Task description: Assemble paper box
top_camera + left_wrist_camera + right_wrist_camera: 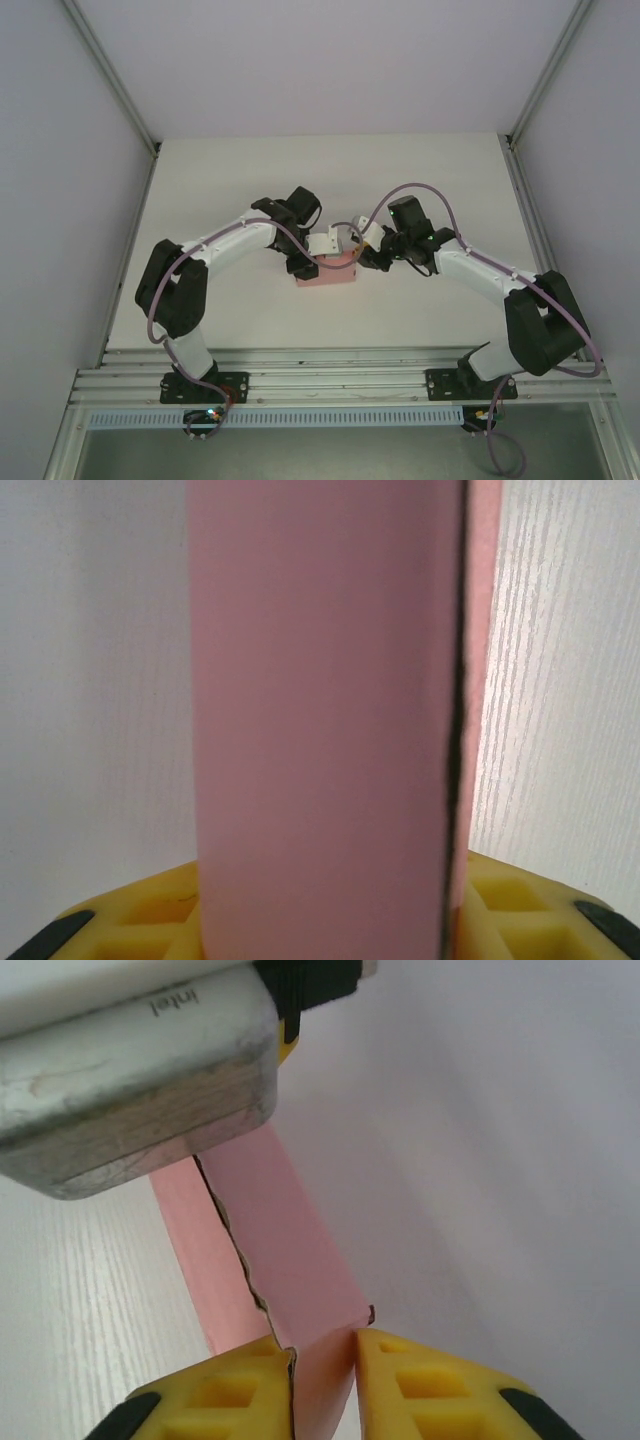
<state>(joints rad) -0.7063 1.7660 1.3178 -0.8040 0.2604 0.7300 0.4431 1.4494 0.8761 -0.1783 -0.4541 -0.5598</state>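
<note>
The pink paper box [325, 272] stands folded on the white table [330, 170], held between both arms. In the top view my left gripper [301, 263] is at its left end and my right gripper [362, 256] at its right end. In the left wrist view a broad pink panel [320, 710] stands upright between the yellow fingers [130, 920], with a dark seam near its right edge; my left gripper [330, 905] is shut on it. My right gripper [325, 1352] is closing on a thin pink wall [290, 1250] with a torn-looking edge.
The grey housing of the left wrist camera [130, 1070] hangs close above the box in the right wrist view. White enclosure walls [60, 150] flank the table, and an aluminium rail [330, 385] runs along the near edge.
</note>
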